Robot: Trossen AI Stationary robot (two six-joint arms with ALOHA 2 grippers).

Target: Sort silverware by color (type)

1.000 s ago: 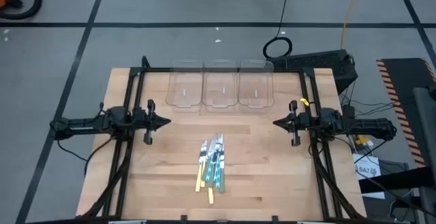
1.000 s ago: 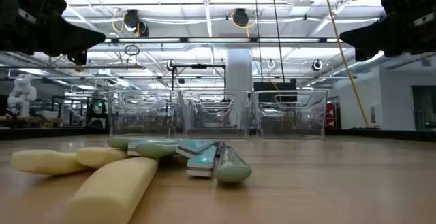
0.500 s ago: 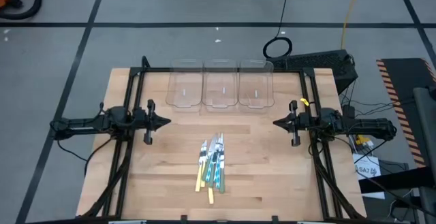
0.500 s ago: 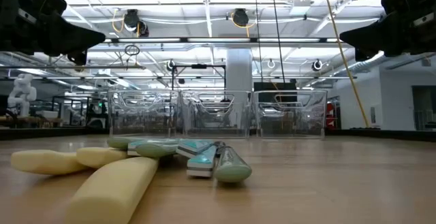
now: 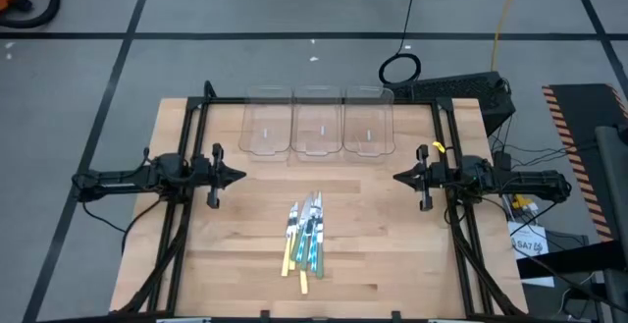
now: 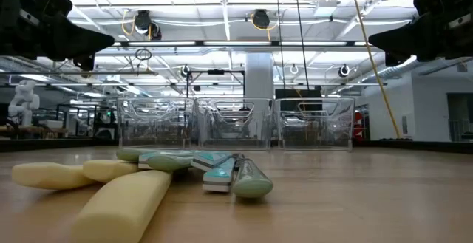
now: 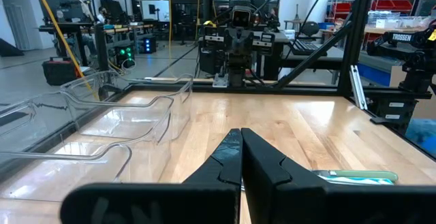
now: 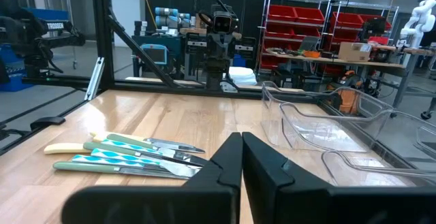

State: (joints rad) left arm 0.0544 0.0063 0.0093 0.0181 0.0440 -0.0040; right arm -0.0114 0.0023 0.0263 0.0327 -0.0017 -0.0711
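The silverware [image 5: 304, 237] lies in a loose pile near the table's near middle: several slim utensils with silvery heads and pale yellow, green and blue-patterned handles, flat on the wood. It also shows in the low view [image 6: 177, 170] and the right wrist view [image 8: 126, 157]. My left gripper [image 5: 241, 176] hovers shut at the table's left side, above and left of the pile. My right gripper [image 5: 396, 177] hovers shut at the right side. Each shows its shut fingers in its wrist view [image 7: 241, 139] [image 8: 241, 142].
Three clear plastic bins [image 5: 317, 122] stand side by side at the table's far edge, seen also in the low view [image 6: 235, 123]. Black frame rails [image 5: 186, 146] run along the left and right sides. Bare wood lies between the pile and the bins.
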